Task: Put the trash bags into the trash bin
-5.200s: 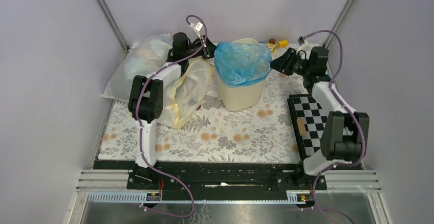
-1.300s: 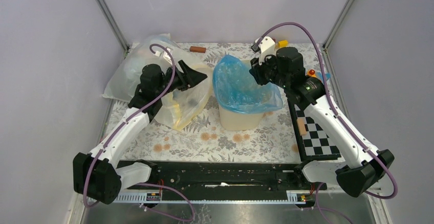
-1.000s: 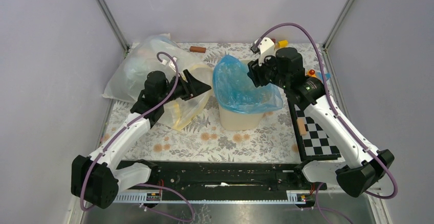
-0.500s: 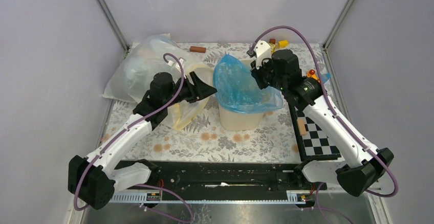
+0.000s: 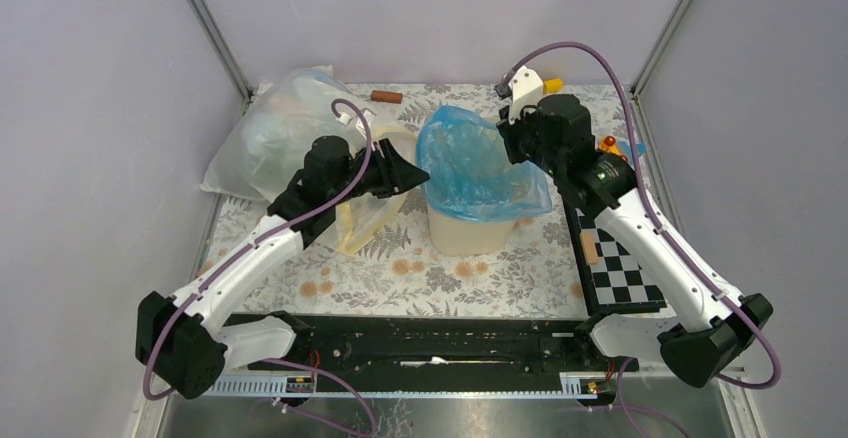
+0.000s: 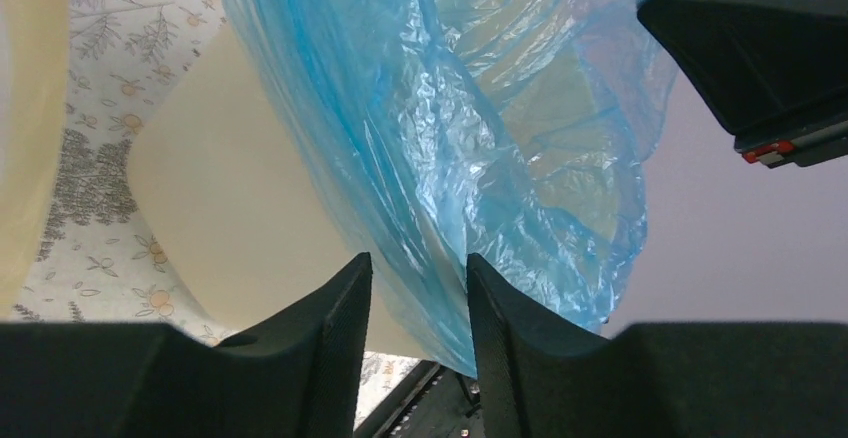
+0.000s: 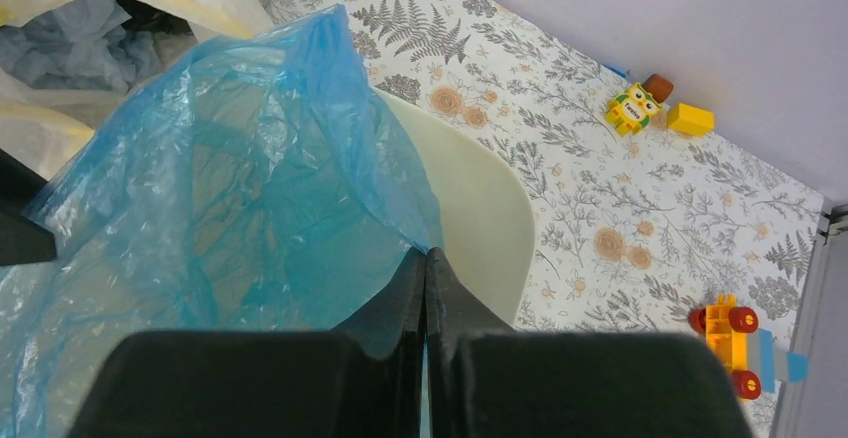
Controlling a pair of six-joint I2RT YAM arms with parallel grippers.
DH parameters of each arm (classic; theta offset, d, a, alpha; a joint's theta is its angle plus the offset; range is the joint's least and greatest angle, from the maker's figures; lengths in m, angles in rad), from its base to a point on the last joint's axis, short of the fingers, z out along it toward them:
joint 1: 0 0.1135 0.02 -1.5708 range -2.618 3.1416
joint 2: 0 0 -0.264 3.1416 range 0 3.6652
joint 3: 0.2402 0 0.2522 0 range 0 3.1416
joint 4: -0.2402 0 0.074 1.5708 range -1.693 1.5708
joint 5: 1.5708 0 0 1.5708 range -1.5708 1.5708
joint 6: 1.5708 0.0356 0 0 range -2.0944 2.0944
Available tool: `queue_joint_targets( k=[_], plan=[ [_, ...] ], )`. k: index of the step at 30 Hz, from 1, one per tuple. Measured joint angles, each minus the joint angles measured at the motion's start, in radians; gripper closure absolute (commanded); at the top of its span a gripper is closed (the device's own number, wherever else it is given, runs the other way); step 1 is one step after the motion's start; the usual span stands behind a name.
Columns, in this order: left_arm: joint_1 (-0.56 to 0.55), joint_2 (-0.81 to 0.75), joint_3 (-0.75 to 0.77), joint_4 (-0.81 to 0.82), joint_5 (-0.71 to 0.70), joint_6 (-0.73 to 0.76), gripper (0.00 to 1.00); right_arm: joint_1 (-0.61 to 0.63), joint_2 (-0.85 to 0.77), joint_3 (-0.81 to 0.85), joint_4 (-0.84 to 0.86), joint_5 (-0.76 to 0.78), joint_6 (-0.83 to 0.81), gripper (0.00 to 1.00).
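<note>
One blue bag (image 5: 470, 163), one cream bin (image 5: 465, 230)

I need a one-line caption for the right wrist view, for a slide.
Right gripper, closed, pinches the light-blue trash bag at the rim of the cream trash bin.

The trash bin (image 5: 470, 228) stands mid-tabletop (image 5: 450, 278), with the trash bag (image 5: 470, 163) in its mouth and draped over the rim. A large bag (image 5: 270, 138) lies to its left, a checkerboard (image 5: 615, 258) to its near right, toys (image 5: 610, 144) at the far right and a stick (image 5: 385, 97) behind.
</note>
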Motion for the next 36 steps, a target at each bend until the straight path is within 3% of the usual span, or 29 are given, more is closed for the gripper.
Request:
queue_joint_targets(
  k=[6, 18, 31, 36],
  plan=[
    [-0.005, 0.038, 0.005, 0.029, 0.001, 0.011, 0.65, -0.056, 0.053, 0.027, 0.007, -0.013, 0.053, 1.0],
    [-0.007, 0.068, 0.02, 0.05, 0.006, 0.049, 0.65, -0.35, 0.195, 0.115, 0.019, -0.274, 0.204, 1.0],
    [-0.007, 0.069, 0.02, 0.05, 0.006, 0.069, 0.65, -0.501, 0.36, 0.127, 0.044, -0.539, 0.345, 1.0],
    [-0.007, 0.069, 0.02, 0.051, 0.008, 0.072, 0.65, -0.517, 0.402, 0.051, 0.084, -0.632, 0.391, 1.0]
  ],
)
